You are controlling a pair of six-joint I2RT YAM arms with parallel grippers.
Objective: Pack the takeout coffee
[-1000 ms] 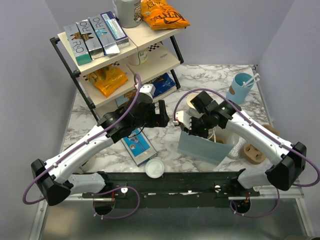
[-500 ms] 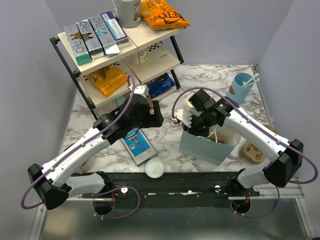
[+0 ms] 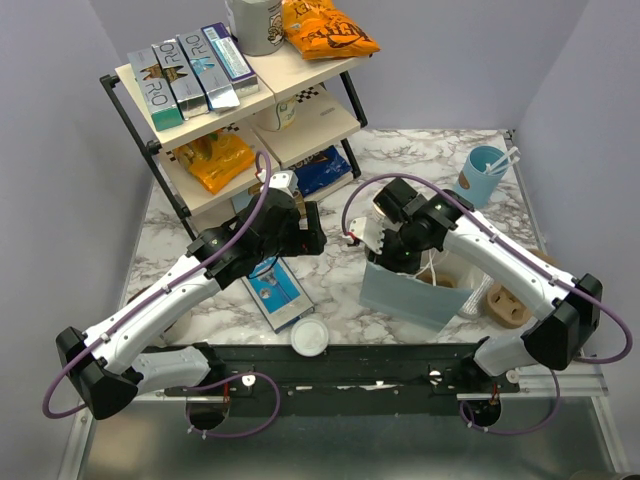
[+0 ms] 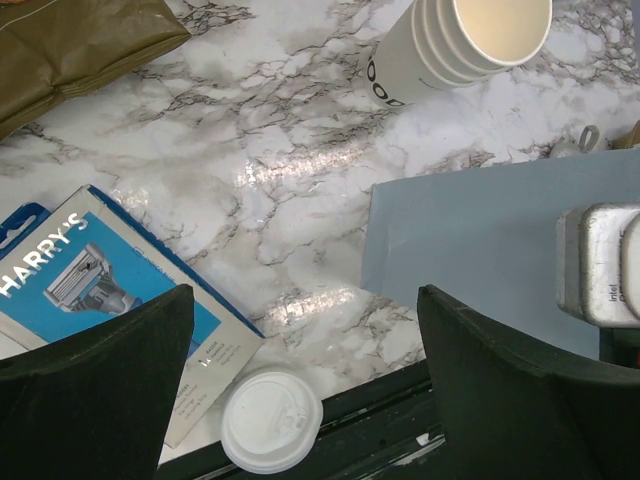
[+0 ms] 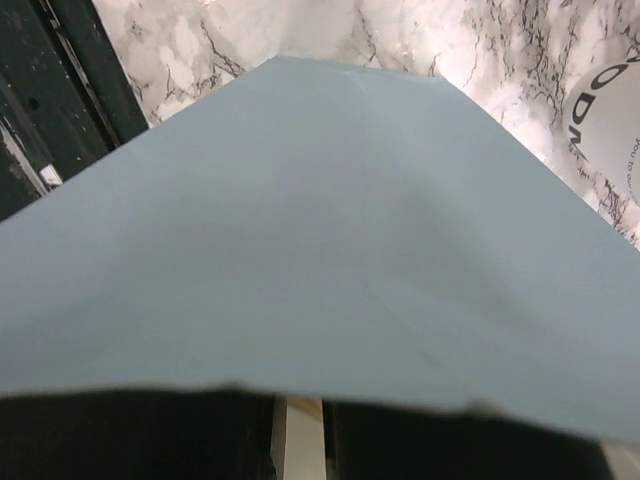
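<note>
Marble tabletop [image 4: 250, 130] lies under the left gripper [image 4: 305, 290], whose jaws gape wide on nothing. Beneath it are one blue "HARRY'S" box [image 4: 90, 290] and one loose white lid [image 4: 270, 433], with one stack of lidless cups [image 4: 450, 40] reading "OOD" ahead. The right gripper [image 3: 378, 252] reaches inside one blue paper bag [image 3: 405, 295]. Behind the left gripper, four boxes [image 3: 190, 70], some reading "RIO", top the shelf [image 3: 120, 85], and the takeout coffee [image 3: 284, 112] seems to sit on its middle tier, too small to confirm.

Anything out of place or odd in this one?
A round white plastic lid sits at the marble table's near edge, overlapping the black rail, where it could slide off; the blue paper bag stands apart.
</note>
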